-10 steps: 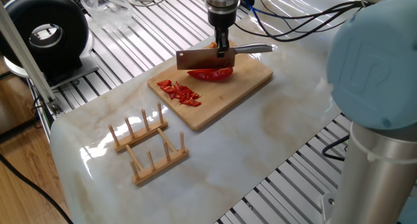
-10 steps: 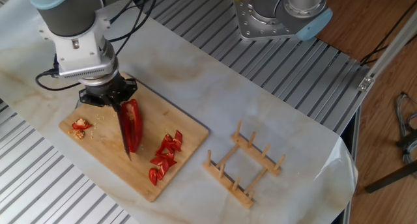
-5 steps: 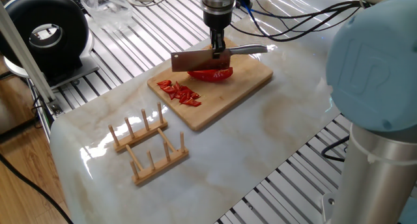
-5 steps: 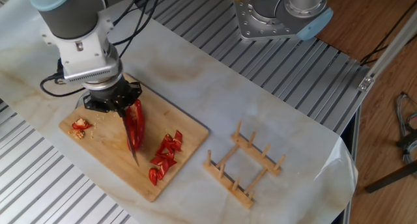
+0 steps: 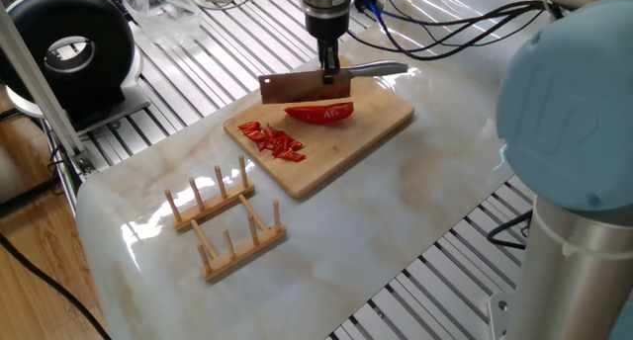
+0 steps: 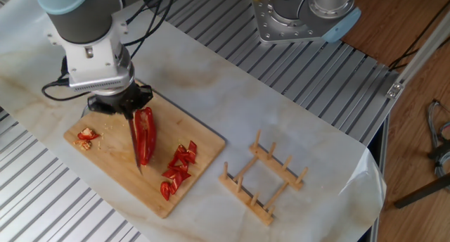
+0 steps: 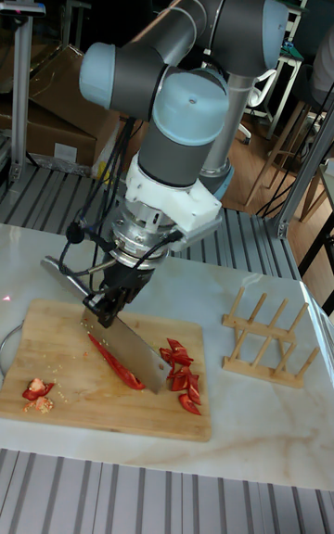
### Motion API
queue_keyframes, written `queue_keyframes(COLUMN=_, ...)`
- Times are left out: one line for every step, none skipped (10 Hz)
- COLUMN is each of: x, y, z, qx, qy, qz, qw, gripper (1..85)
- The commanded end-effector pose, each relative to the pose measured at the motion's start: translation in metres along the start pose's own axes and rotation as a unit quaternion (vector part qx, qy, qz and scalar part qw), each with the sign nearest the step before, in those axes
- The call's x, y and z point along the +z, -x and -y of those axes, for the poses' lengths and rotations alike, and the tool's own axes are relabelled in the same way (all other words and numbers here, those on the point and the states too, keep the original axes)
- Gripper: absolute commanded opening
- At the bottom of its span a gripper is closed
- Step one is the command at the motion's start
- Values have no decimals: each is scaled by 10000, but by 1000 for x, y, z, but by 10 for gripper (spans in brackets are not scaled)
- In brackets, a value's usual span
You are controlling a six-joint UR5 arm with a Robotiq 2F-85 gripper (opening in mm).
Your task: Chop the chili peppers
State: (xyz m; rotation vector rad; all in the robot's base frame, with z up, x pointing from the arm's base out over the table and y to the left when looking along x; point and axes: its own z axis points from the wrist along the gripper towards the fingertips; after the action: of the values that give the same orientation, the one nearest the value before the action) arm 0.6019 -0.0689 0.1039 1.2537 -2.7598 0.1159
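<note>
A long red half of the chili peppers (image 5: 319, 112) lies on the wooden cutting board (image 5: 381, 118). A pile of small cut red bits (image 5: 277, 140) sits beside it toward the board's left corner. My gripper (image 5: 327, 65) is shut on a cleaver (image 5: 305, 87), whose blade hangs just above the pepper half. In the other fixed view the blade (image 6: 134, 145) is edge-on beside the pepper half (image 6: 145, 133), with cut bits (image 6: 179, 168) and stem scraps (image 6: 87, 136) on either side. The tall fixed view shows the gripper (image 7: 111, 300), blade (image 7: 139, 355), pepper half (image 7: 109, 358) and bits (image 7: 182, 364).
A wooden peg rack (image 5: 226, 216) stands on the marble sheet in front of the board, also seen as the rack (image 6: 264, 175). A black round device (image 5: 69, 48) sits at the back left. The robot base (image 6: 306, 13) is bolted beyond the sheet.
The cleaver slid slightly toward the cut bits, then lifted a little off the pepper half. The pepper half and bits stay where they were.
</note>
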Motion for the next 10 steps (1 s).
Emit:
queue_keyframes(x=-5, y=-19, z=-7, qx=1192, qy=80, qz=-258, qw=9925, gripper=13)
queue_keyframes(x=-5, y=-15, z=-11, qx=1668, qy=149, qz=-200, qw=9857, gripper=13)
queue_keyframes(x=-6, y=-11, z=-14, qx=1995, qy=179, qz=-164, qw=9796, gripper=13)
queue_keyframes(x=-8, y=-8, z=-17, qx=2361, qy=192, qz=-181, qw=9714, gripper=13)
queue_keyframes(x=-10, y=1, z=-24, qx=2954, qy=311, qz=-124, qw=9548, gripper=13)
queue_keyframes(x=-10, y=8, z=-27, qx=3358, qy=385, qz=-45, qw=9411, gripper=13)
queue_keyframes(x=-11, y=21, z=-22, qx=3628, qy=378, qz=204, qw=9309, gripper=13)
queue_keyframes(x=-13, y=29, z=-19, qx=3751, qy=346, qz=371, qw=9256, gripper=13)
queue_keyframes(x=-15, y=35, z=-22, qx=3854, qy=401, qz=436, qw=9208, gripper=13)
queue_keyframes(x=-17, y=41, z=-27, qx=4030, qy=510, qz=485, qw=9125, gripper=13)
